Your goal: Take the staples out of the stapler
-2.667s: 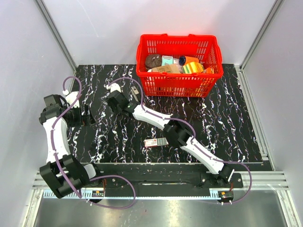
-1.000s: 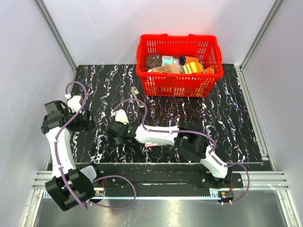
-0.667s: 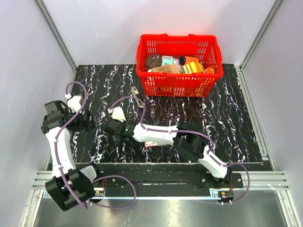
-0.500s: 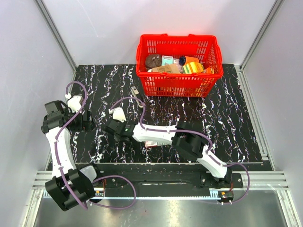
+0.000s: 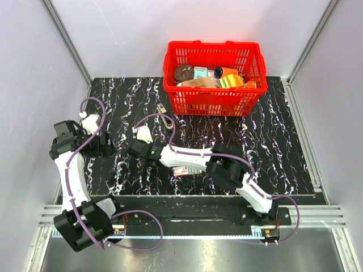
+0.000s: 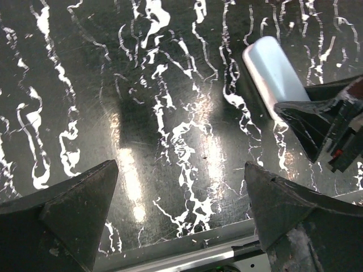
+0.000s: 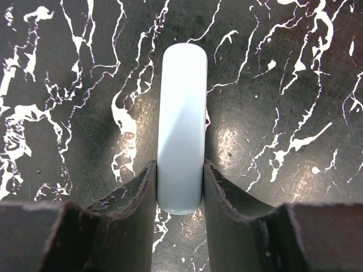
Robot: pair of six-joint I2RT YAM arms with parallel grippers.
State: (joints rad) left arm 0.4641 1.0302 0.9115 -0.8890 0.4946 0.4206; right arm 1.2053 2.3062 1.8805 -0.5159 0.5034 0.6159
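Since 2.7 s back the right arm had folded in from its long reach toward the basket corner. The right gripper [image 5: 140, 146] pulled back to the near-left, then crept slightly outward again over the last second; the left arm barely shifted. The right gripper was clamped on the pale blue pill-shaped object [image 7: 181, 124], jaws pressed on both long sides near one end. The object's length ran straight out ahead of the wrist and it apparently lay on the table [image 5: 283, 141]. It was the task item, the stapler. Another item [image 5: 162, 108] sat just off the front-left corner of the red basket [image 5: 212, 102], apart from both arms, long axis roughly far-to-near with a slight slant. The stapler was between the right gripper's jaws, so the right arm was clearly the nearer one. The left gripper [image 6: 181, 198] hung wide open over the table at the left, nothing between the jaws, farther from the stapler. The red-and-white box [image 5: 181, 171] lay near the front by the right forearm, not involved. Judgement: unloading not started. The right gripper already has hold of the stapler.
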